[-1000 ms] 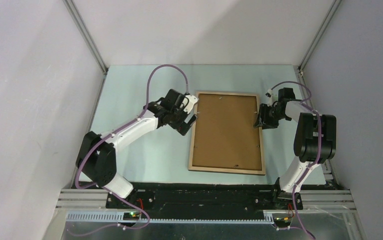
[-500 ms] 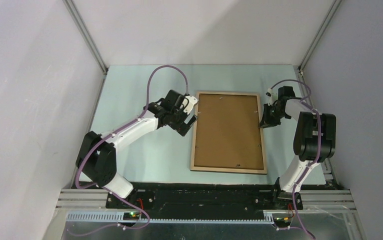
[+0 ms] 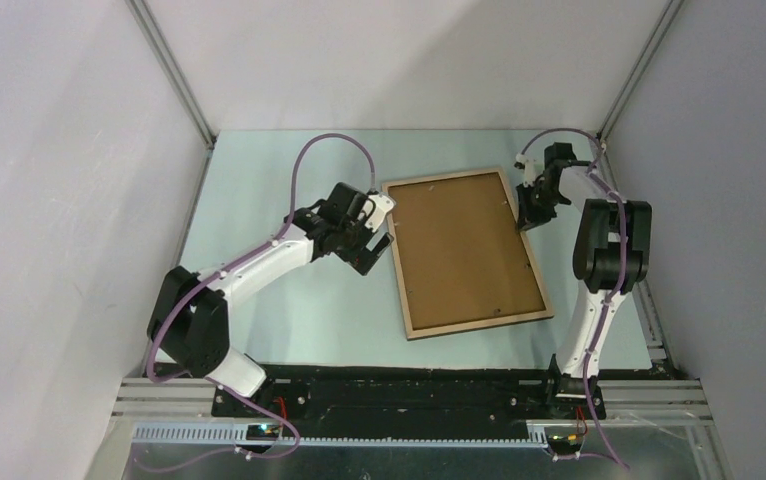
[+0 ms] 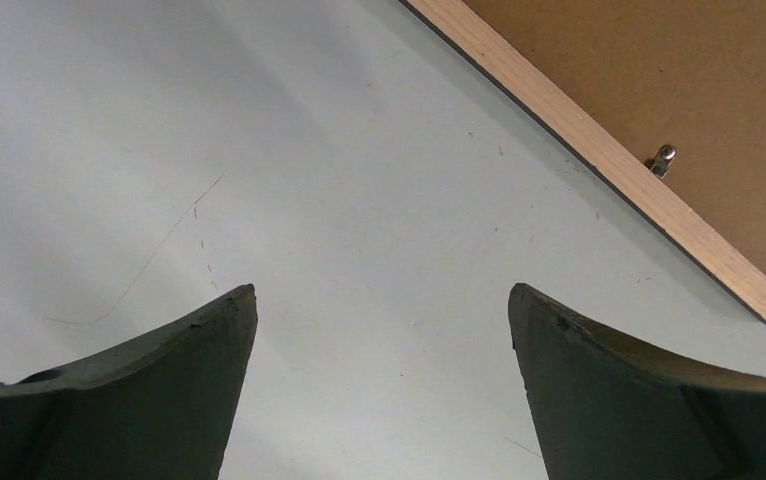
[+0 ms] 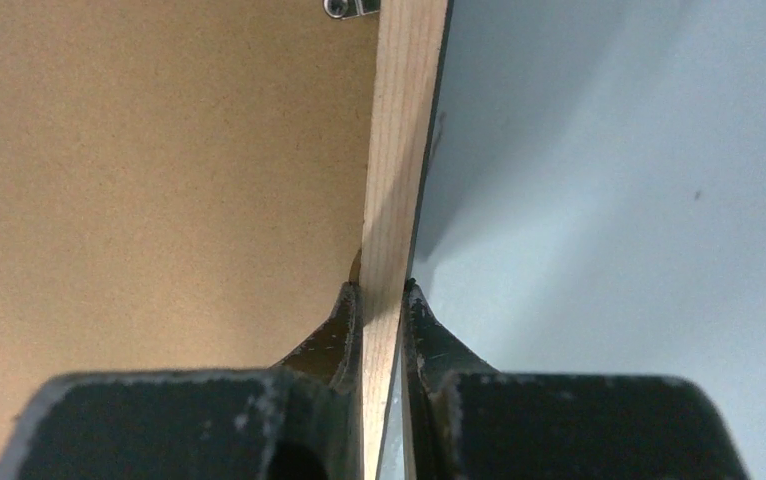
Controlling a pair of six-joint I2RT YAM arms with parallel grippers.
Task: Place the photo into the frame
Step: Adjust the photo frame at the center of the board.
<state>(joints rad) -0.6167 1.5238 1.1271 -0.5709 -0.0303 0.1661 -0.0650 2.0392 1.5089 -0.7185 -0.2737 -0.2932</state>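
The frame (image 3: pixel 404 286) lies back side up on the table, light-wood rim around a brown hardboard backing panel (image 3: pixel 464 247), turned slantwise. My right gripper (image 3: pixel 526 214) is shut on the frame's right rail near its middle; in the right wrist view the fingers (image 5: pixel 344 325) pinch the wooden rail (image 5: pixel 399 150). My left gripper (image 3: pixel 377 250) is open and empty just left of the frame's left rail (image 4: pixel 599 150); its fingertips (image 4: pixel 229 320) hover over bare table. The photo is not in view.
Small metal turn clips (image 4: pixel 662 157) sit along the frame's inner edge. Grey enclosure walls surround the pale green table (image 3: pixel 289 290). The arm bases stand at the near edge.
The right gripper has moved toward the far side while holding the rail, and the frame has swung so its near end points right. The left gripper has barely moved.
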